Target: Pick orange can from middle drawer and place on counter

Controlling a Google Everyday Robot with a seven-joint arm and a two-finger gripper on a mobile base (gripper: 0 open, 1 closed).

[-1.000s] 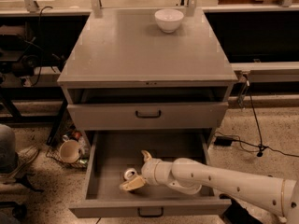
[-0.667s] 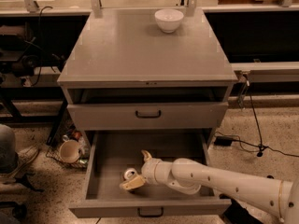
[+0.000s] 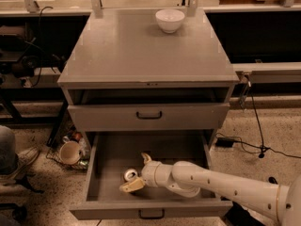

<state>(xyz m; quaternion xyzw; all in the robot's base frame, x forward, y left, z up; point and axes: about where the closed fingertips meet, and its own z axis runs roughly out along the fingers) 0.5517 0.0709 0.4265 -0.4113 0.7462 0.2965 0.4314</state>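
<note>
Because the orange can (image 3: 130, 175) stands upright near the front of the middle drawer (image 3: 169, 149), my arm (image 3: 225, 187) reaches in low. My end effector (image 3: 139, 172) is released, with fingers (image 3: 133, 186) spread on both sides of the can, ready to close before lifting it to the counter (image 3: 141, 51).

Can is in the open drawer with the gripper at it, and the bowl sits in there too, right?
No. The bowl stands on the counter, near its back edge, not in the drawer. The camera view shows the can in the open drawer, with the gripper at it.
</note>
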